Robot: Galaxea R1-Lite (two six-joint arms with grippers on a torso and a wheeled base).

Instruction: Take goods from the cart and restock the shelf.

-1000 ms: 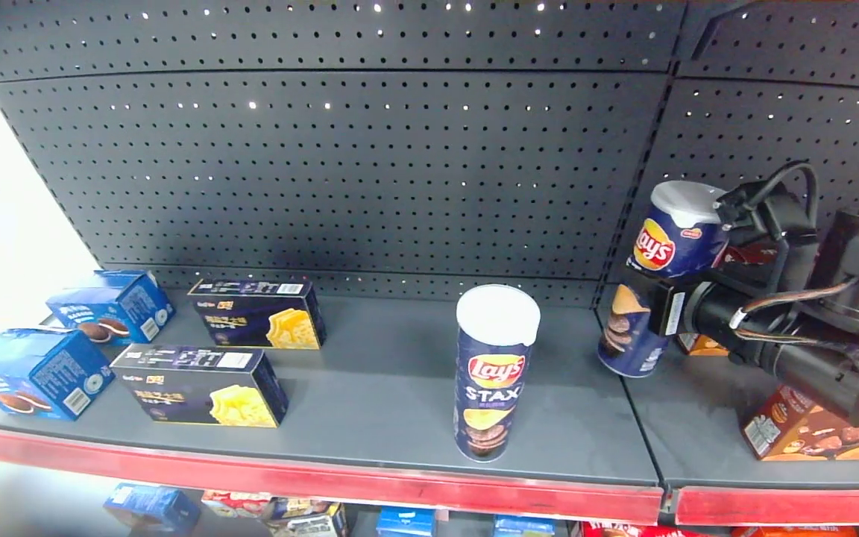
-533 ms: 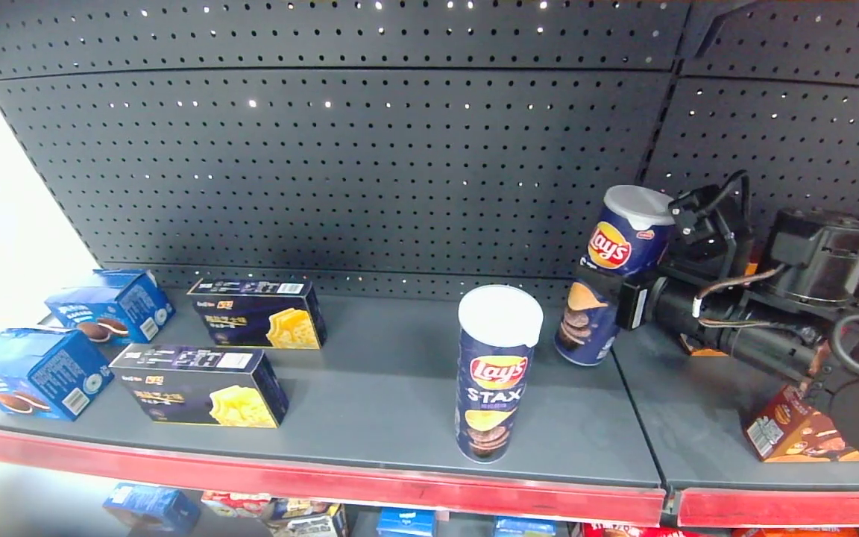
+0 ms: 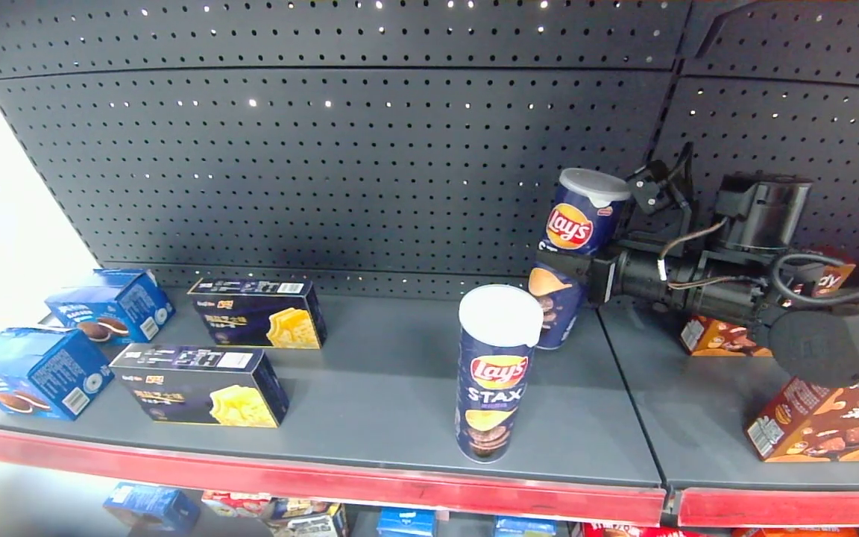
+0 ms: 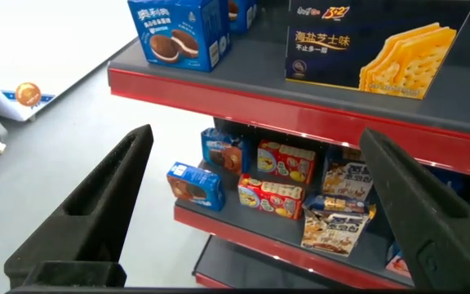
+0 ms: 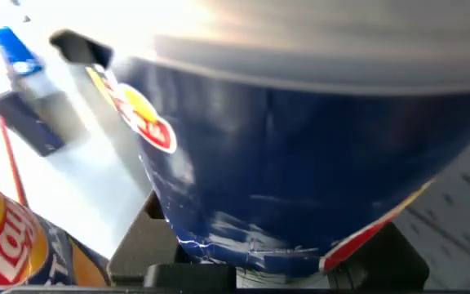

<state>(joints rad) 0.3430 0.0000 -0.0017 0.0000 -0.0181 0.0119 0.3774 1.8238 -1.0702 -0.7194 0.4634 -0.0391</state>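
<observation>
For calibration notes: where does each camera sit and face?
Head view: on the head, looking down at the shelf; right gripper holding the chip can.
Left wrist view: on the left wrist, facing the shelf's red front edge; left gripper open.
Right wrist view: on the right wrist, close against the held chip can.
Shared: that can, head and right wrist.

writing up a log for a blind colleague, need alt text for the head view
The right gripper holds a tilted blue chip can at the back of the grey shelf, just behind an upright matching can. To its left lie blue cookie boxes and dark cracker boxes; to its right, orange snack boxes.
</observation>
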